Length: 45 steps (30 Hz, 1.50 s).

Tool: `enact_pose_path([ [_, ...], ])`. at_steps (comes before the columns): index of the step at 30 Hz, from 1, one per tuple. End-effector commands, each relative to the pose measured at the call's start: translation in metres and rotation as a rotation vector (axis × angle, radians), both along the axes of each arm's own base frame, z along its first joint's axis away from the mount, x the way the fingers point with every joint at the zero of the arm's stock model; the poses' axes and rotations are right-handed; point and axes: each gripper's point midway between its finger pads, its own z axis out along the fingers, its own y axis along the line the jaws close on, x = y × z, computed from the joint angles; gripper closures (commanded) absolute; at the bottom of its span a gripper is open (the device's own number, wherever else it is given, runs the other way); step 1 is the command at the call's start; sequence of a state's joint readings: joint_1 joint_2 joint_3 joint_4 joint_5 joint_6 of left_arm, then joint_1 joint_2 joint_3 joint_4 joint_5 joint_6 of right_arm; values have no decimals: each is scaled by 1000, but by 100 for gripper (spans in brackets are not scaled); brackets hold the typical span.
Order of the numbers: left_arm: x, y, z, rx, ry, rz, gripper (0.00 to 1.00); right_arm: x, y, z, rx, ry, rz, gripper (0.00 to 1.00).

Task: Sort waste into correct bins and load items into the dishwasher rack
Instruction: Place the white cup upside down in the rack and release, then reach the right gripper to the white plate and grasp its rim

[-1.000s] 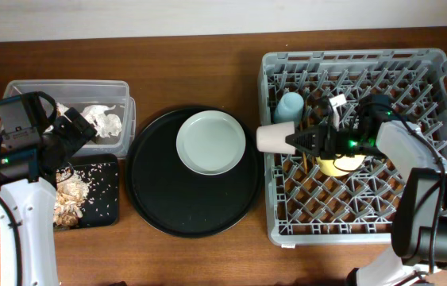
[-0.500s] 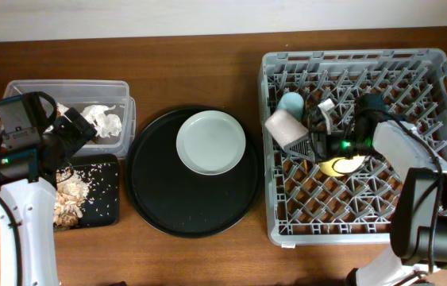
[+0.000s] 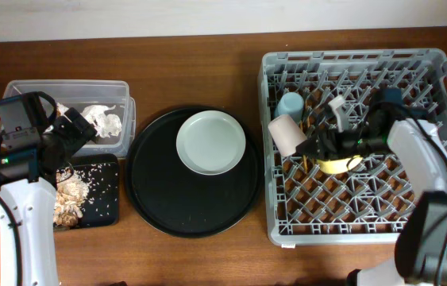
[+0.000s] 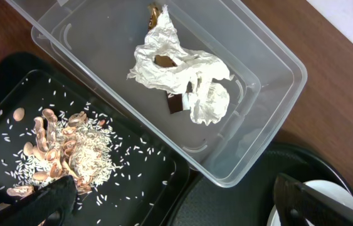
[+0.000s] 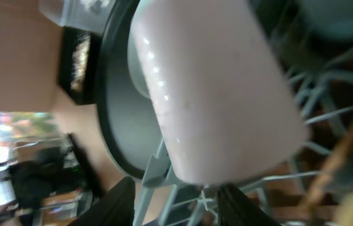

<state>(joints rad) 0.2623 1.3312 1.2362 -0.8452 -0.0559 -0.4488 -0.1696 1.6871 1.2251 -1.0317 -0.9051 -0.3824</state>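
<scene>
Over at the left side of the dishwasher rack, the pink cup lies tipped on its side among the pegs, right beside the light-blue cup. It leans there so the pegs can keep it from rolling. The right gripper is just to the right of the cup, low in the rack. In the right wrist view its two fingers are spread apart and the cup sits past their tips, so I think it is not squeezing the cup. I cannot tell if a tip is touching it. The yellow bowl sits in the rack right under that arm.

The grey-green plate waits on the round black tray, not in the rack yet, so it looks like the next thing to go.

The white napkins are in the clear tub, and the food scraps are in the flat black tray. The left gripper hangs above both, wide open and holding nothing.
</scene>
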Motion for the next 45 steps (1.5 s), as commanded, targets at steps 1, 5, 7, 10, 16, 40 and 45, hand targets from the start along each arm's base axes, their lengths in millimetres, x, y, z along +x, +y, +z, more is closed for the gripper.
enact_pose_path([
  [1, 1, 1, 8, 5, -21, -4, 1, 10, -20, 30, -146, -61, -68, 57],
  [5, 1, 1, 8, 5, -21, -4, 1, 13, -18, 54, -206, -115, -83, 58],
  [7, 1, 1, 8, 5, -21, -4, 1, 13, -2, 64, -222, -152, -43, 59],
  [10, 1, 1, 8, 5, -21, -4, 1, 11, 29, 65, -246, -179, 32, 59],
  [16, 1, 1, 8, 5, -21, -4, 1, 17, 122, 53, -452, -354, 157, 59],
  [40, 1, 1, 8, 5, -21, -4, 1, -34, 286, -96, -293, -217, 547, 47],
  [45, 1, 1, 8, 5, -21, -4, 1, -70, 307, -84, -156, -151, 647, 47],
])
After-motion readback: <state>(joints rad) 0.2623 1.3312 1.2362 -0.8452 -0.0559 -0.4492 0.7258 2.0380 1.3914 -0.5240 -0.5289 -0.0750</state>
